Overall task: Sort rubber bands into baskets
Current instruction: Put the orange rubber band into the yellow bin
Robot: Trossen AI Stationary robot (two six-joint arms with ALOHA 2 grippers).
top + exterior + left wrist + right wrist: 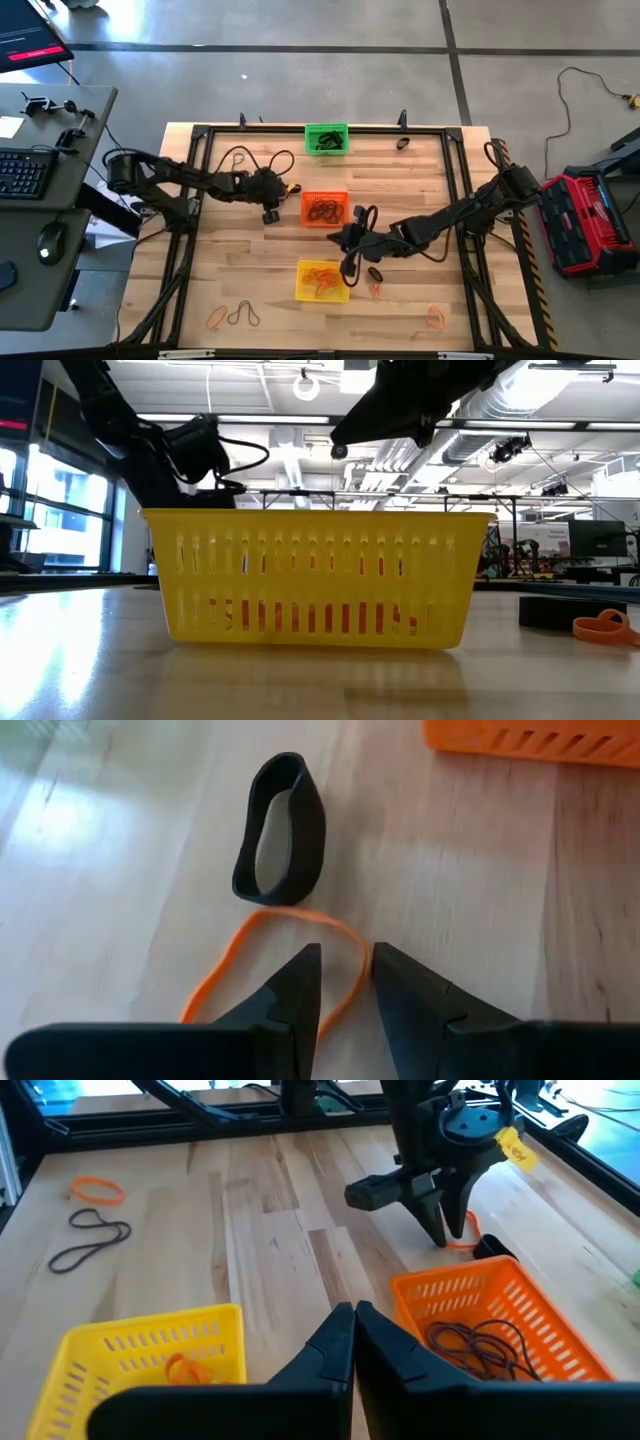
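Surface (250, 285): wood. Left end effector (345, 970): tilted down, fingers narrowly parted astride thin orange band (290, 935), beside orange basket (324, 208). Right end effector (353, 1325): closed, empty, between orange and yellow basket (322, 281). Thick black band (278, 830) adjacent

Pale wooden plank table (250, 270) inside a black metal frame (455, 150); grey desk (40, 260) with black keyboard (22, 172) and mouse (50, 240); red-black case (585, 222) on concrete floor (300, 85).
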